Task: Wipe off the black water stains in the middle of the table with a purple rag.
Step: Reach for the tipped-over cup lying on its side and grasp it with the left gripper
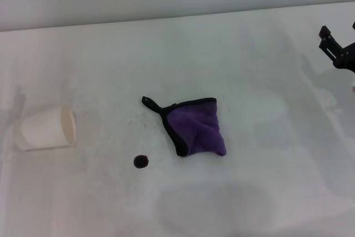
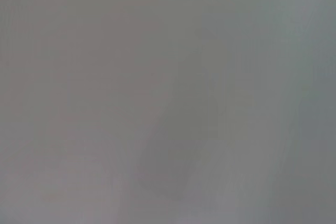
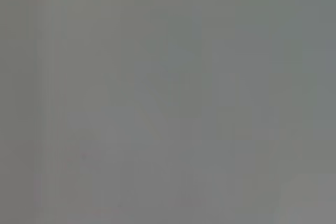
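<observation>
In the head view the purple rag [image 1: 198,126] lies crumpled in the middle of the white table [image 1: 266,192], its black loop pointing to the far left. The black water stain [image 1: 141,161] is a small dark blot on the table, near-left of the rag and apart from it. My right gripper [image 1: 338,30] hangs at the right edge of the view, far right of the rag, open and empty. My left gripper is out of view. Both wrist views show only a plain grey surface.
A white paper cup [image 1: 45,128] lies on its side at the left of the table, its mouth facing the stain. The table's far edge runs along the top of the head view.
</observation>
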Action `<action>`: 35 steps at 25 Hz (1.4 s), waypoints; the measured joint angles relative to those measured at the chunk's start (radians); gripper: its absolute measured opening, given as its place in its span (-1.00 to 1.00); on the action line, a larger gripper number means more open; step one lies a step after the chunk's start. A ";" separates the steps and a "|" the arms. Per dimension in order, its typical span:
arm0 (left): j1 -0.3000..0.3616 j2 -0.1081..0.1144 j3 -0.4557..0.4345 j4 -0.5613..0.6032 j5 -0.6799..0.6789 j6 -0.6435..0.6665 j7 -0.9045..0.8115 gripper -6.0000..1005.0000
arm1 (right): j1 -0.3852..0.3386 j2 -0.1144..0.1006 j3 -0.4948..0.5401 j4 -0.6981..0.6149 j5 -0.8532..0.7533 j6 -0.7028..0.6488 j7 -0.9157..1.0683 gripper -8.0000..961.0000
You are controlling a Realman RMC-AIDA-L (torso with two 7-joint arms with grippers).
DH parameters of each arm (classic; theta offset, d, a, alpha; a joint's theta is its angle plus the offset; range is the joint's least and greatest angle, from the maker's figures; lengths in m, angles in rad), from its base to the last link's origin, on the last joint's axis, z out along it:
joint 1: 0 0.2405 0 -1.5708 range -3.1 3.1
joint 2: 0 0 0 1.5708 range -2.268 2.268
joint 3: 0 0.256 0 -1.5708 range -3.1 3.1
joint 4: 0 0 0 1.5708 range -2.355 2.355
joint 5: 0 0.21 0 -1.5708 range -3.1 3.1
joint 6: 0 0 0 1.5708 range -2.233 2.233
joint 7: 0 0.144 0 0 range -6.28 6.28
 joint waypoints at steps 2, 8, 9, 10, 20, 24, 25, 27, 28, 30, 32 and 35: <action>0.000 0.001 0.000 -0.001 0.000 0.000 0.000 0.71 | 0.000 0.000 0.000 0.000 0.000 0.000 0.003 0.73; 0.000 0.002 0.000 -0.003 0.006 -0.001 0.000 0.71 | 0.005 0.000 0.000 0.000 0.000 0.000 0.004 0.73; 0.000 0.002 0.000 -0.004 0.006 -0.002 0.000 0.71 | 0.006 0.000 0.000 0.000 0.000 0.000 0.004 0.73; 0.000 0.002 0.000 -0.004 0.006 -0.002 0.000 0.71 | 0.006 0.000 0.000 0.000 0.000 0.000 0.004 0.73; -0.002 0.002 0.000 0.000 0.002 0.007 -0.003 0.71 | 0.006 0.000 0.001 0.000 0.001 -0.002 0.012 0.73; -0.028 0.008 0.005 -0.028 0.019 0.021 -0.075 0.71 | 0.005 0.000 0.002 -0.001 0.003 -0.011 0.012 0.73; -0.042 0.010 0.008 -0.053 0.044 0.025 -0.118 0.71 | 0.005 0.000 0.002 -0.002 0.003 -0.012 0.012 0.73; -0.072 0.015 0.011 -0.121 0.127 0.036 -0.228 0.71 | 0.004 -0.001 0.002 -0.003 0.004 -0.013 0.012 0.73; -0.094 0.018 0.011 -0.170 0.186 0.044 -0.310 0.71 | 0.004 -0.001 0.002 -0.003 0.004 -0.013 0.012 0.73; -0.132 0.023 0.011 -0.269 0.295 0.070 -0.475 0.71 | 0.005 -0.001 0.002 -0.004 0.004 -0.015 0.012 0.73; -0.168 0.027 0.011 -0.363 0.376 0.112 -0.630 0.71 | 0.007 -0.001 0.002 -0.005 0.004 -0.022 0.012 0.73; -0.212 0.029 0.012 -0.485 0.464 0.197 -0.762 0.71 | 0.008 -0.002 0.002 -0.008 0.004 -0.045 0.012 0.73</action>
